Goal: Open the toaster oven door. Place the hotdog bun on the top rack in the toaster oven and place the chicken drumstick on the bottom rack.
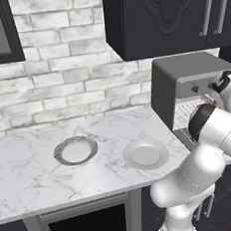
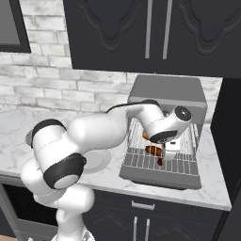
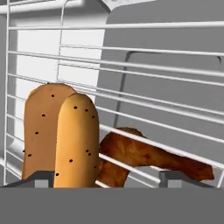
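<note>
The toaster oven (image 2: 167,89) stands at the counter's right end, its door (image 2: 155,181) folded down flat in front. My gripper (image 2: 162,155) reaches into the oven's mouth. In the hand view the gripper (image 3: 107,179) is open, its tips wide apart. The orange-tan hotdog bun (image 3: 61,135) rests on the wire rack (image 3: 166,103), close to the left fingertip (image 3: 41,178). The reddish-brown chicken drumstick (image 3: 148,157) lies beyond the rack wires that cross in front of it; it also shows as a dark brown piece (image 2: 153,150) just inside the opening. Nothing is held.
A grey-rimmed bowl (image 1: 76,150) and a white plate (image 1: 145,153) sit on the marble counter (image 1: 27,161) left of the oven. Black upper cabinets (image 2: 155,33) hang above the oven. A dark wall (image 2: 230,141) closes the right side.
</note>
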Motion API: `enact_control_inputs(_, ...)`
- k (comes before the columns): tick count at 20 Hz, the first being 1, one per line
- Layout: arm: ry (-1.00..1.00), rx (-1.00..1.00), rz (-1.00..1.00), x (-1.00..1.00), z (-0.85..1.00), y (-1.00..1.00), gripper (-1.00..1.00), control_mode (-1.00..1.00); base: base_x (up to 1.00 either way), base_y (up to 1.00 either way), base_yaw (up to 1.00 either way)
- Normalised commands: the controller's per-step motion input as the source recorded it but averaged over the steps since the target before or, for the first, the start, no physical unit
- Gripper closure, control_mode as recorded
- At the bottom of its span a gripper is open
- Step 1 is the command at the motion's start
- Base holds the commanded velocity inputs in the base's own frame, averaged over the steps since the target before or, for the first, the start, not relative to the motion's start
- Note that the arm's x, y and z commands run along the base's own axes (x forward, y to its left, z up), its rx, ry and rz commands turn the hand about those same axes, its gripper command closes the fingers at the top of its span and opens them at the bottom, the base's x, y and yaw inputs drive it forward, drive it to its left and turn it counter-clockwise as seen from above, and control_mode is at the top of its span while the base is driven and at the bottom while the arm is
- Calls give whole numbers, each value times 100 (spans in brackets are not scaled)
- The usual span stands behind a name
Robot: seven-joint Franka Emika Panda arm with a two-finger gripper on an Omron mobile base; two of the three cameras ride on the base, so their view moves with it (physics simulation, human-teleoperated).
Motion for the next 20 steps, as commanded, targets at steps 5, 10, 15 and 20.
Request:
enact_control_inputs(5, 6, 13, -3, -8, -17, -60, -100, -100, 0, 0, 0)
enact_control_inputs(10, 8, 14, -4, -26, -24, -60, -100, -100, 0, 0, 0)
enact_control_inputs(15, 10, 13, -5, -56, -49, -28, -100, -100, 0, 0, 0)
enact_control_inputs(20, 9, 14, -4, -55, -71, -8, -100, -100, 0, 0, 0)
